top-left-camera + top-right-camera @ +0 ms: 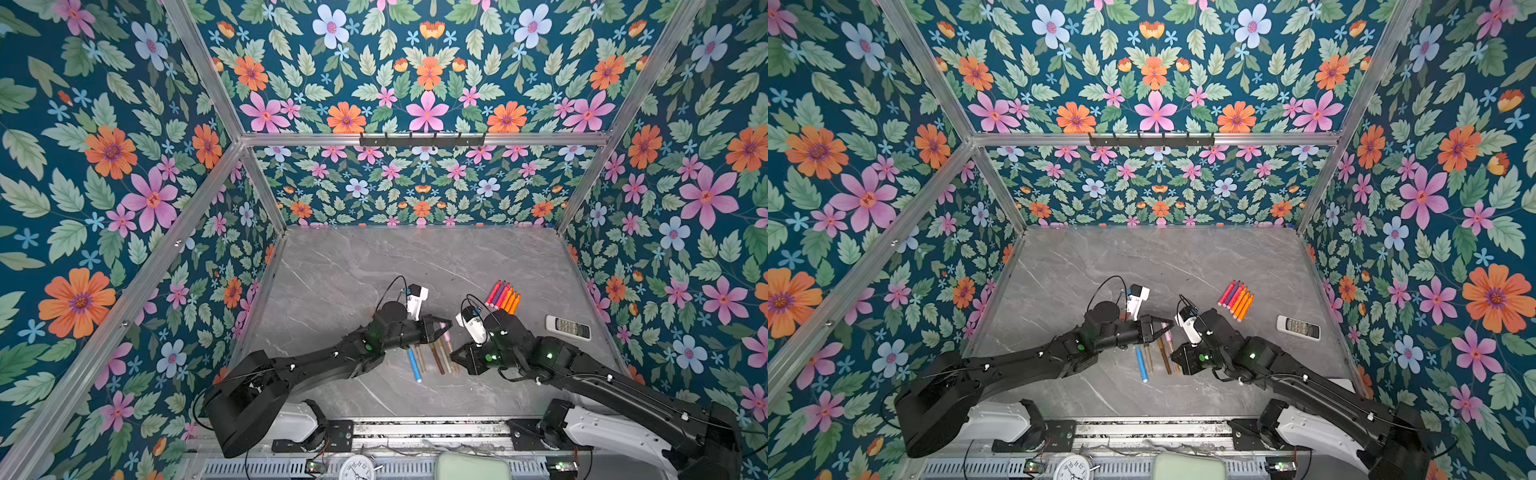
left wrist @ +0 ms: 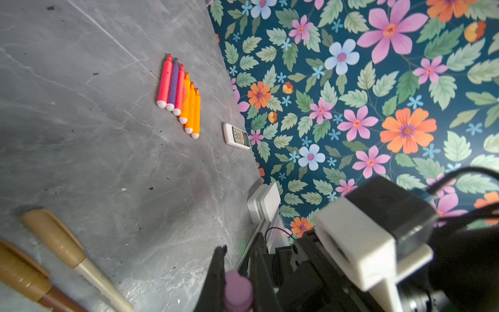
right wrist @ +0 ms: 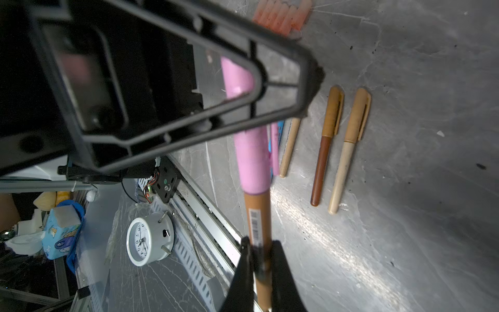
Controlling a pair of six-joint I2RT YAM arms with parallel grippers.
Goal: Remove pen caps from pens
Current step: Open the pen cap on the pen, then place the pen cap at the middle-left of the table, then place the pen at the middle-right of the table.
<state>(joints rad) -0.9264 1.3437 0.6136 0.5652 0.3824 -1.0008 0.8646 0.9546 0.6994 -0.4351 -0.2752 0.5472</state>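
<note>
As my left gripper clamps the pink cap and my right gripper its pen, I'd pull straight apart.

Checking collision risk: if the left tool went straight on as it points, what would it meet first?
Most likely the right arm's wrist camera: the left tool, shut on the pink cap of the pen, points at it from close by. Depth is unclear; it might pass above.

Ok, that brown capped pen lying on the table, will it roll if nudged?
Probably not far: the brown pen has a cap clip that should catch. It looks rigid and light, and may skid on the glossy table.
</note>
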